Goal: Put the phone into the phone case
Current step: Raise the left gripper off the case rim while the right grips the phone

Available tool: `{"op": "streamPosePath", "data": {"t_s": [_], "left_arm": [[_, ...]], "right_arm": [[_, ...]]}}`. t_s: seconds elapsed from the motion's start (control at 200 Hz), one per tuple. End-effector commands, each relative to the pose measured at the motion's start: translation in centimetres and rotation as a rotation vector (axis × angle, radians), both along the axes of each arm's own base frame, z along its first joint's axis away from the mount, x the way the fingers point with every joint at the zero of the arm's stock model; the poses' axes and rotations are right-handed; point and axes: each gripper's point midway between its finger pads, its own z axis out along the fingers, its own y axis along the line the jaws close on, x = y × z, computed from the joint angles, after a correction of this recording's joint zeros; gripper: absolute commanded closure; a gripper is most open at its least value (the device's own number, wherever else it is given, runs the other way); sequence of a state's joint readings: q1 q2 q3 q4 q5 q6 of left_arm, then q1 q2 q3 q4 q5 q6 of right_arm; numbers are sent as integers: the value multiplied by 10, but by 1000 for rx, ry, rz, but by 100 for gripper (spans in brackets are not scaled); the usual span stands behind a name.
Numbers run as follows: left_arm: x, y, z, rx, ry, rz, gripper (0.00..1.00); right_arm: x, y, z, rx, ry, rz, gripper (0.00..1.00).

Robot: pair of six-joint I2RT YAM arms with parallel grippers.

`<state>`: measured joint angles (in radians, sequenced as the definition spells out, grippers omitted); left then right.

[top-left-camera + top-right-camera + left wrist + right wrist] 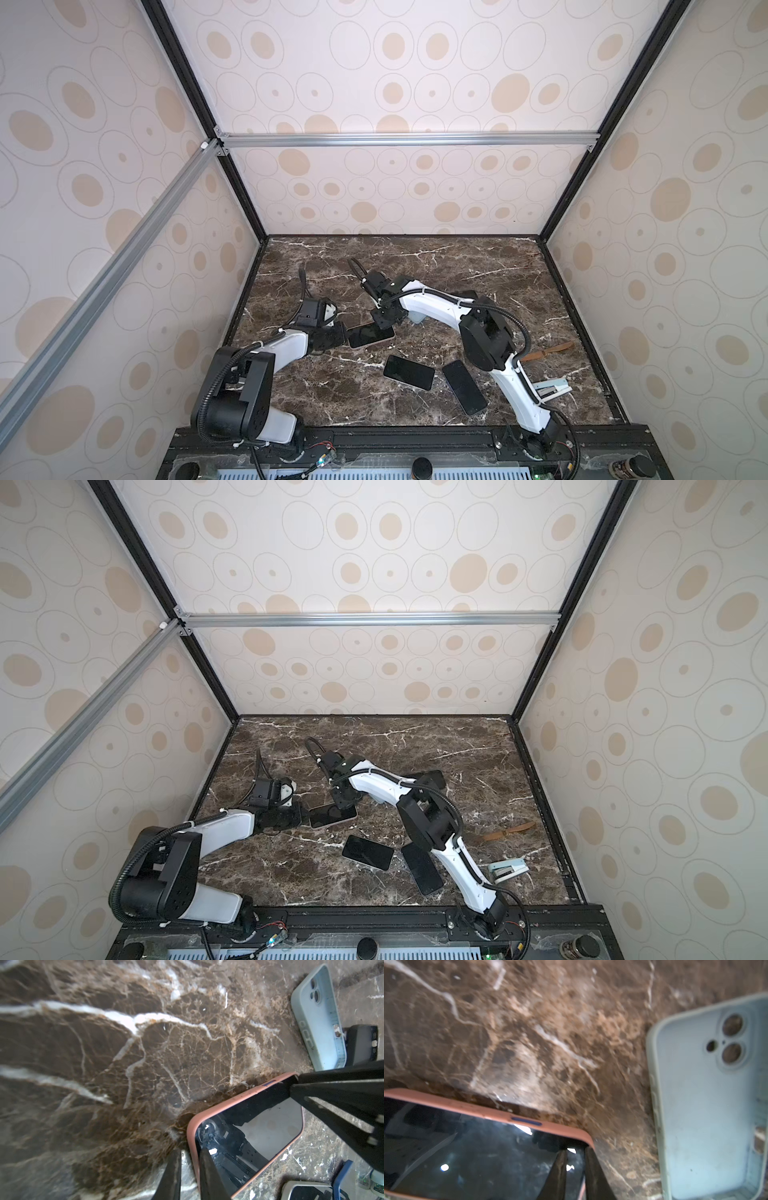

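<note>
A phone (370, 336) with a dark screen lies face up mid-table inside a salmon-pink phone case (192, 1132). The case's rim frames the screen (477, 1157) on the sides I can see. My left gripper (190, 1152) is at the phone's left end (312, 817). It straddles the case's end wall, one finger outside and one on the glass, shut on that rim. My right gripper (576, 1150) stands at the phone's far right corner (384, 326). Its fingers are a little apart over the screen and the corner rim.
An empty light-blue case (708, 1105) lies just right of the phone, partly under the right arm (432, 305). Two more dark phones (409, 372) (463, 386) lie nearer the front. At the right are a brown strap (548, 349) and a pale stapler (550, 388).
</note>
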<state>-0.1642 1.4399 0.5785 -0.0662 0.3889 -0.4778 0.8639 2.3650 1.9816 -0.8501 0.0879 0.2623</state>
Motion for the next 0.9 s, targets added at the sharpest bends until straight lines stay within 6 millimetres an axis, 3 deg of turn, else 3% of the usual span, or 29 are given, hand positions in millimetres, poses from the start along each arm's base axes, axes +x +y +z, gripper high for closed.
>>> {"op": "streamPosePath", "data": {"t_s": [0.0, 0.13, 0.275, 0.395, 0.51, 0.535, 0.585, 0.755, 0.895], "left_arm": [[14, 6, 25, 42, -99, 4, 82], [18, 16, 45, 82, -185, 32, 81], [22, 19, 74, 86, -289, 45, 79], [18, 21, 107, 69, -408, 59, 76], [9, 25, 140, 69, -526, 65, 72], [6, 26, 144, 75, -547, 64, 71], [0, 28, 152, 89, -588, 60, 69], [-13, 30, 167, 104, -660, 39, 55], [-16, 34, 167, 117, -654, 50, 54]], "right_arm": [[-40, -39, -80, -229, 171, 70, 80], [-32, -16, -29, -108, 117, 122, 74], [-29, 16, 38, 82, 27, 277, 54], [-39, 34, 65, 187, -15, 485, 38], [-45, 34, 63, 169, -40, 662, 19], [-45, 33, 61, 156, -52, 693, 9], [-45, 31, 55, 125, -60, 757, 0], [-54, 38, 46, 158, -58, 917, 0], [-55, 45, 32, 156, -48, 989, 0]]}}
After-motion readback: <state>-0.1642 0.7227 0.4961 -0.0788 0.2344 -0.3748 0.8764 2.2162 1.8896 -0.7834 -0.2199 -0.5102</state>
